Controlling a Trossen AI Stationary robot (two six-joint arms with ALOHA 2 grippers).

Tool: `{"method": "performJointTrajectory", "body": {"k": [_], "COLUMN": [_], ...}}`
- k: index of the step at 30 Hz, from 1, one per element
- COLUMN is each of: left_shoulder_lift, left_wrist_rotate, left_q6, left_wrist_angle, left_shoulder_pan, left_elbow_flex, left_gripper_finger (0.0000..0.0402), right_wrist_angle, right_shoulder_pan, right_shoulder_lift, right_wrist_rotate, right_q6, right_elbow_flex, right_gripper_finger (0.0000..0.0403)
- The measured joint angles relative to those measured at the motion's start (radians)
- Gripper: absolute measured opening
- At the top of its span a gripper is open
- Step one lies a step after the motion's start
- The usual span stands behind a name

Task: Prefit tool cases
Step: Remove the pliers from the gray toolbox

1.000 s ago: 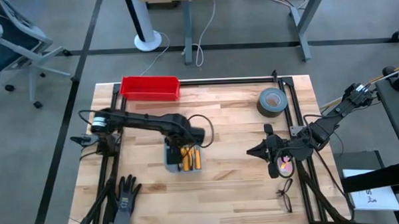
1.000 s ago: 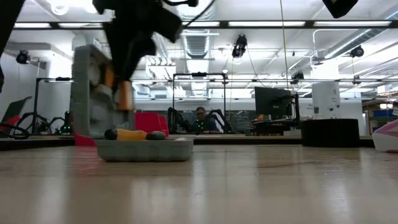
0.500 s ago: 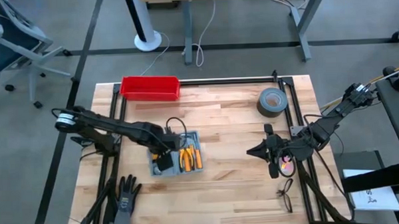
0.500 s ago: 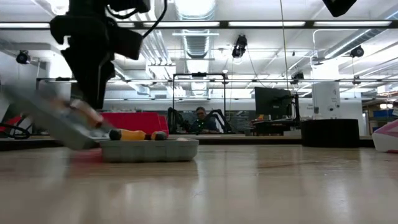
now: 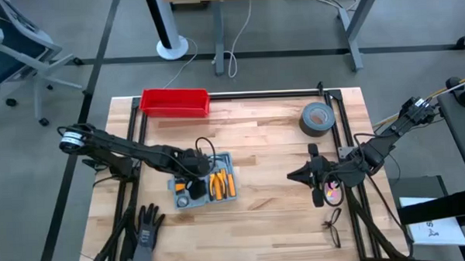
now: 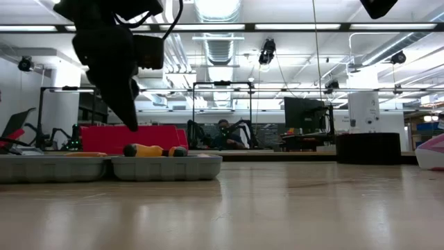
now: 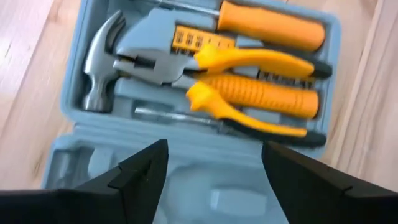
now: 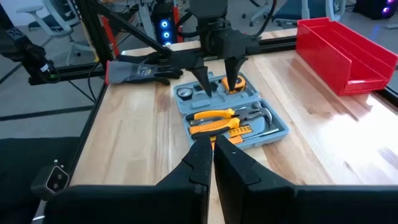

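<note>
The grey-blue tool case (image 5: 219, 185) lies open and flat on the wooden table, both halves (image 6: 166, 167) resting on their backs. One half (image 7: 205, 74) holds a hammer, yellow-handled pliers and screwdrivers. My left gripper (image 5: 189, 181) hangs open just above the other half, its fingers (image 8: 202, 84) pointing steeply down and clear of the plastic (image 6: 128, 114). My right gripper (image 5: 292, 176) stays shut to the case's right, well above the table, with nothing in it (image 8: 211, 152).
A red bin (image 5: 175, 102) stands at the far edge and a roll of grey tape (image 5: 316, 118) at the far right. A black glove (image 5: 147, 226) lies near left. Glasses (image 5: 333, 229) and a pink object (image 5: 332, 194) lie near right.
My left gripper has moved down, tipping steeply downward. With it the case's lid has swung from upright to flat on the table, while the tool half stayed put. The gripper has let go and now hangs clear of the lid.
</note>
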Motion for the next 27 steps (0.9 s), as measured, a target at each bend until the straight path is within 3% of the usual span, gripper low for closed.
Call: {"method": "performJointTrajectory", "body": {"k": [13,27], "left_shoulder_lift": [0.004,0.055], "left_wrist_rotate": [-0.043,0.021], "left_q6": [-0.151,-0.265], "left_wrist_angle": [0.087,0.160], "left_shoulder_pan": [0.011,0.021], "left_elbow_flex": [-0.052,-0.049], "left_gripper_finger": [0.0233,0.0221], "right_wrist_angle": [0.005,0.036], "right_shoulder_pan": [0.000,0.000], "right_shoulder_lift": [0.025,0.064], "right_wrist_rotate": [0.017,0.027], "right_q6": [-0.002,-0.031], "right_elbow_flex": [0.000,0.000], "right_gripper_finger": [0.0000,0.0000]}}
